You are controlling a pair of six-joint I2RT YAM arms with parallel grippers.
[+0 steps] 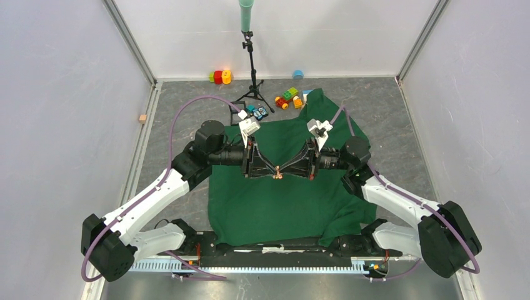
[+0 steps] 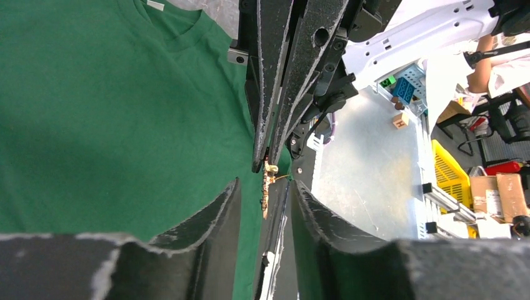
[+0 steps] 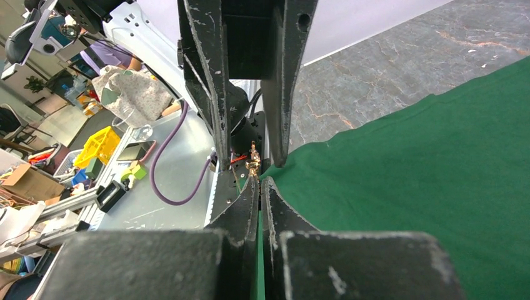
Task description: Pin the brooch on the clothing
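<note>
1. T-shirt: dark green, spread over the grey table. Its near edge reaches the rail where both arms are bolted, and its far right corner is rucked up.

2. Left gripper: comes in from the left, high over mid-shirt. Jaws are parted a little, one finger on either side of the brooch. From here I see nothing clamped between them.

3. Right gripper: faces the left one tip to tip. Jaws are pinched together, with the brooch nipped at their very ends.

4. Brooch: tiny, pale with a brassy tint, between the two sets of fingertips over the middle of the shirt. It does not touch the cloth.

5. Toy blocks: a coloured cluster just beside the shirt's far edge.

6. Wooden cube: small, at the table's left border.

7. Tripod: black, upright, behind the shirt.

8. Red and yellow blocks and a blue cap: against the back wall, well apart.
</note>
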